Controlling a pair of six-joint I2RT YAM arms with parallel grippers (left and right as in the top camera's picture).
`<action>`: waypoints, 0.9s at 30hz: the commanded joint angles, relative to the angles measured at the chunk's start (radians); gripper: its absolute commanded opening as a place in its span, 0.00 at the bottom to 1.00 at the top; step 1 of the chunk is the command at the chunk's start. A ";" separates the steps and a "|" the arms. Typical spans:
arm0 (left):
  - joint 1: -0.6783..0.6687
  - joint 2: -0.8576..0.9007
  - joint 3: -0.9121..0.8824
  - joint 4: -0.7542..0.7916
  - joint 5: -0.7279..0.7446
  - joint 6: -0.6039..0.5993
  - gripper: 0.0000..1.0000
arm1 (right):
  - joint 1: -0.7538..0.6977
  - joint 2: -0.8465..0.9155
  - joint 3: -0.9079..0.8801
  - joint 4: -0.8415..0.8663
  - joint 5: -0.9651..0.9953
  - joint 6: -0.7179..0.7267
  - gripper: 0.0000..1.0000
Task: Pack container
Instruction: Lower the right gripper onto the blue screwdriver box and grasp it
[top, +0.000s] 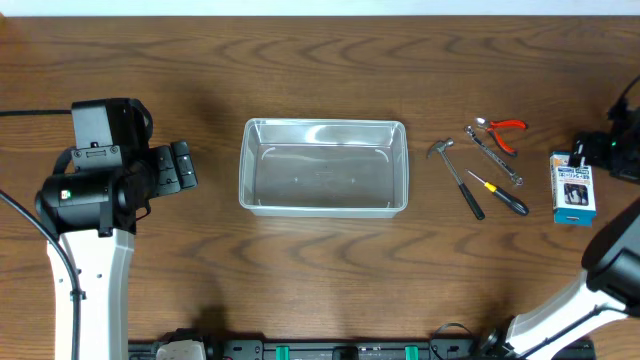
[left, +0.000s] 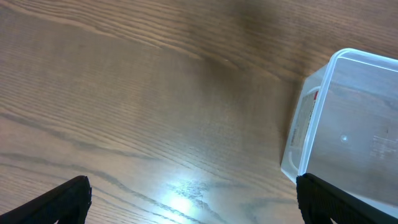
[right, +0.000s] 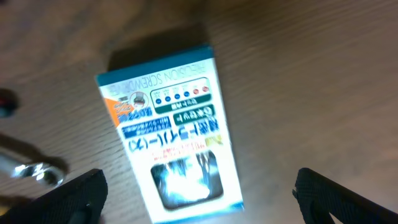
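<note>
The clear plastic container (top: 323, 167) sits empty at the table's middle; its left end shows in the left wrist view (left: 336, 118). My left gripper (top: 178, 166) is open and empty, just left of the container, its fingertips spread wide in the left wrist view (left: 196, 202). To the right lie a hammer (top: 456, 174), a wrench (top: 493, 155), red-handled pliers (top: 503, 132), a screwdriver (top: 499, 192) and a small blue-and-white box (top: 573, 188). My right gripper (right: 199, 193) is open above that box (right: 169, 134); its arm (top: 612, 145) is at the right edge.
Bare wood table (top: 320, 60) surrounds the items. The arm bases and a black rail (top: 330, 350) run along the front edge. A metal tool end (right: 31, 168) shows at the left of the right wrist view.
</note>
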 joint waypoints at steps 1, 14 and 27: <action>0.004 -0.007 0.003 0.000 0.011 -0.003 0.98 | 0.005 0.036 0.011 0.007 -0.027 -0.068 0.99; 0.004 -0.007 0.003 0.004 0.011 -0.003 0.98 | 0.006 0.118 -0.001 0.010 -0.068 -0.134 0.99; 0.004 -0.007 0.003 0.003 0.011 -0.002 0.98 | 0.005 0.130 -0.031 0.024 -0.040 -0.118 0.99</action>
